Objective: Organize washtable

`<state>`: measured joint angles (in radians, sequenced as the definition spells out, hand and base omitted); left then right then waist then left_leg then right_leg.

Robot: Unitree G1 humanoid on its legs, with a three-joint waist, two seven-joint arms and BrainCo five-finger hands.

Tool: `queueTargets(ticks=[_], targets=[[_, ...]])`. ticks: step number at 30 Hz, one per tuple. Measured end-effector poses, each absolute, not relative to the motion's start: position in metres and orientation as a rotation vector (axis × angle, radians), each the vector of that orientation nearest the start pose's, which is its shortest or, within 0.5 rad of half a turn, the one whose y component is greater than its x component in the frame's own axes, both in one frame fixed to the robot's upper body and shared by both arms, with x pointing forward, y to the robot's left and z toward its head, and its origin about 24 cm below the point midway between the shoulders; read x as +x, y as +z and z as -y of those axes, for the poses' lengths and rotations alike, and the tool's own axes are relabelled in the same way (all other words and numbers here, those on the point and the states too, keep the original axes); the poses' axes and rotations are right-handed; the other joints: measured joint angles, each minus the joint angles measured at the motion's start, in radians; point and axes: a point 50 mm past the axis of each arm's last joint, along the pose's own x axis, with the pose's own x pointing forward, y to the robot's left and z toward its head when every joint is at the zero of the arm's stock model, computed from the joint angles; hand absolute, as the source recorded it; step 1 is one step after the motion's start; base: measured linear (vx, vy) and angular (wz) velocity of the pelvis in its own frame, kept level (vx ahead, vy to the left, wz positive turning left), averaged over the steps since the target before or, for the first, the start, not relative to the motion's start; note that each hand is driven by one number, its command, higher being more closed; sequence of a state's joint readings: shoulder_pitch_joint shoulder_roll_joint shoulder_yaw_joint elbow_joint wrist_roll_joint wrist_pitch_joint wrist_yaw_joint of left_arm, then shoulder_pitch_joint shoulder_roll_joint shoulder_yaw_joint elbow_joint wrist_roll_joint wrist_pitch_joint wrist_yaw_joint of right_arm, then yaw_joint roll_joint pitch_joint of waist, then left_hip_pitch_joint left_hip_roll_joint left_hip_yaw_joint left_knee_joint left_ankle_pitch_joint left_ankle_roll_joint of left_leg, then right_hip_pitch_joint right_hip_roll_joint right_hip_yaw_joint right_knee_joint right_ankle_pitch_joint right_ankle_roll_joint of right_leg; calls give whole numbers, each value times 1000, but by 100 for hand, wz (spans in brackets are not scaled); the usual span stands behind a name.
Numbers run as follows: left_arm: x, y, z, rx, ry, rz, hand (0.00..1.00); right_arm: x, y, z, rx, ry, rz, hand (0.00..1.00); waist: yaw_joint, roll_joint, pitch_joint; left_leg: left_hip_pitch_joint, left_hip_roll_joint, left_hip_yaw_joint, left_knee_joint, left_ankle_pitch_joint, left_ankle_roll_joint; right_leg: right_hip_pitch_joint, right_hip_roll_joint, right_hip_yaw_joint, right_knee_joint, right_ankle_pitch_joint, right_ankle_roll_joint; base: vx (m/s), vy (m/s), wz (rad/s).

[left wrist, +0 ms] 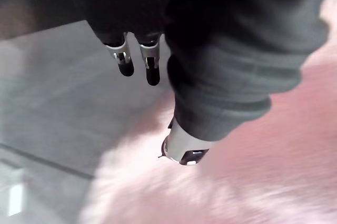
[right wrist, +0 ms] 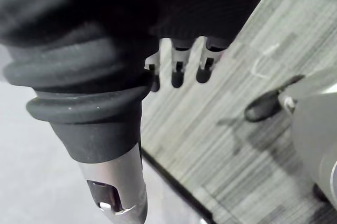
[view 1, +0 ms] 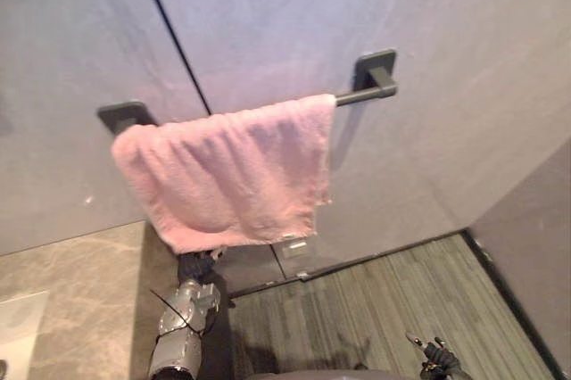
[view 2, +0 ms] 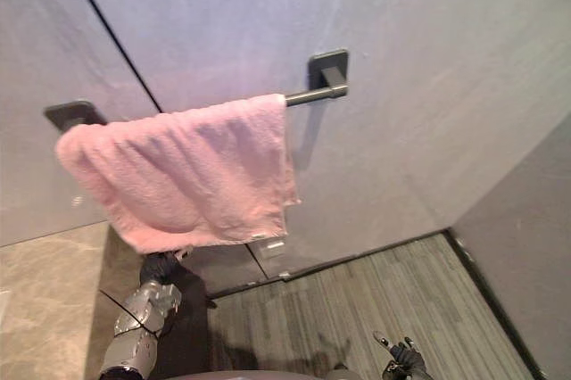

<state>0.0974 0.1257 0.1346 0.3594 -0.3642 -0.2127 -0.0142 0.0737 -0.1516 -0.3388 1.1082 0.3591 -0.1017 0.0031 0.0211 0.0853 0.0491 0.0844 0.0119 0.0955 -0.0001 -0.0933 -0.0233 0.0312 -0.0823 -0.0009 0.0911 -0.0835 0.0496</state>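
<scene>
Pink towel [view 1: 227, 170] hangs draped over dark wall bar [view 1: 357, 95], left hand [view 1: 194, 266] just under its lower edge, fingers straight, thumb against cloth; right hand [right wrist: 177, 74] low over striped floor [view 1: 401, 291], relaxed, empty.

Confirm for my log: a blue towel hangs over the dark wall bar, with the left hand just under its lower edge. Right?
Wrong colour: the left eye view shows the towel is pink, not blue. It does hang over the dark wall bar, with the left hand just under its lower edge.
</scene>
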Motion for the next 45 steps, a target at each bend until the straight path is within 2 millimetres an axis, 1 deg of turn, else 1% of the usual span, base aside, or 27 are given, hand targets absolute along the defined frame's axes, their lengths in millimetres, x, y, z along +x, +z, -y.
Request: queueTargets(ticks=[1,2,3,4,5,6,9,10,13,16,19,21,25,27,31,36,41,45], targets=[[209,-30,-227,-223,279,-171,0,85,-153,249,332,-607,-957,0,0,1,-4,-4,-3,-3,10,0,0,3,-3,-2,-2,10,4,80,114,15],[210,-19,-232,-218,305,-122,0,86,-155,242,346,-596,-960,0,-1,-12,-7,-5,-11,-13,19,0,0,13,-12,-1,-7,18,9,36,97,27],[212,-6,-235,-211,327,-60,0,86,-157,235,361,-587,-969,0,6,-28,-8,-4,-17,-18,19,0,0,18,-18,-1,-9,18,10,19,90,24],[212,0,-236,-207,334,-31,0,86,-158,232,365,-582,-973,0,14,-34,-9,-5,-18,-19,19,0,0,17,-20,-1,-9,18,11,-4,67,10],[212,12,-236,-202,342,24,0,85,-159,227,375,-577,-981,0,26,-47,-9,-6,-22,-19,20,0,0,18,-23,-2,-13,19,11,-24,36,6],[211,18,-237,-198,350,56,0,83,-160,225,379,-575,-989,0,26,-53,-13,-9,-25,-25,22,0,1,22,-26,-5,-17,19,11,-31,23,8],[212,28,-240,-194,369,98,0,83,-160,225,377,-576,-990,0,22,-53,-13,-7,-28,-40,24,2,5,35,-29,-18,-25,19,11,-46,-19,13],[212,37,-243,-190,381,142,0,83,-160,225,376,-574,-991,0,22,-53,-12,-7,-24,-40,24,4,9,35,-25,-21,-26,19,11,-67,-46,2],[210,55,-245,-183,395,233,0,84,-160,225,360,-557,-995,0,22,-50,-12,-7,-15,-43,18,8,13,35,-15,-24,-30,19,11,-78,-57,0],[206,69,-246,-156,399,296,0,83,-160,224,345,-542,-1001,0,22,-49,-12,-6,-12,-47,-2,23,21,34,-10,-27,-44,19,11,-115,-75,-1],[201,79,-249,-150,419,341,0,80,-161,224,335,-539,-1011,0,18,-47,-11,3,-11,-63,-46,62,15,31,-8,-35,-54,19,11,-123,-66,10],[199,87,-248,-148,411,383,0,68,-162,225,321,-544,-1038,0,19,-45,-8,15,-5,-73,-87,90,12,30,-6,-56,-55,19,12,-136,-63,21],[191,95,-254,-155,354,416,0,64,-162,228,309,-546,-1046,0,19,-44,-7,17,3,-73,-93,96,8,27,4,-56,-61,20,12,-96,-38,1],[192,101,-260,-149,286,430,0,65,-161,232,301,-542,-1042,0,19,-44,-7,10,6,-73,-93,98,4,23,9,-56,-66,23,15,-61,-49,-1],[193,110,-265,-145,185,448,0,69,-160,237,292,-528,-1030,0,19,-44,-7,-2,6,-67,-92,98,4,24,10,-51,-98,47,14,14,-7,-5],[196,118,-268,-118,123,460,0,76,-160,231,286,-468,-1025,0,16,-57,-3,0,5,-63,-92,98,4,37,11,-45,-113,51,15,55,-13,-2],[198,116,-272,-64,132,418,0,85,-158,231,286,-460,-1005,0,20,-59,-2,1,5,-57,-92,98,4,37,10,-33,-113,53,13,-7,-7,-2],[203,107,-275,8,99,329,0,86,-158,231,287,-459,-1004,0,21,-58,-1,1,6,-45,-92,97,4,32,11,-24,-113,59,7,-63,-15,-6]])
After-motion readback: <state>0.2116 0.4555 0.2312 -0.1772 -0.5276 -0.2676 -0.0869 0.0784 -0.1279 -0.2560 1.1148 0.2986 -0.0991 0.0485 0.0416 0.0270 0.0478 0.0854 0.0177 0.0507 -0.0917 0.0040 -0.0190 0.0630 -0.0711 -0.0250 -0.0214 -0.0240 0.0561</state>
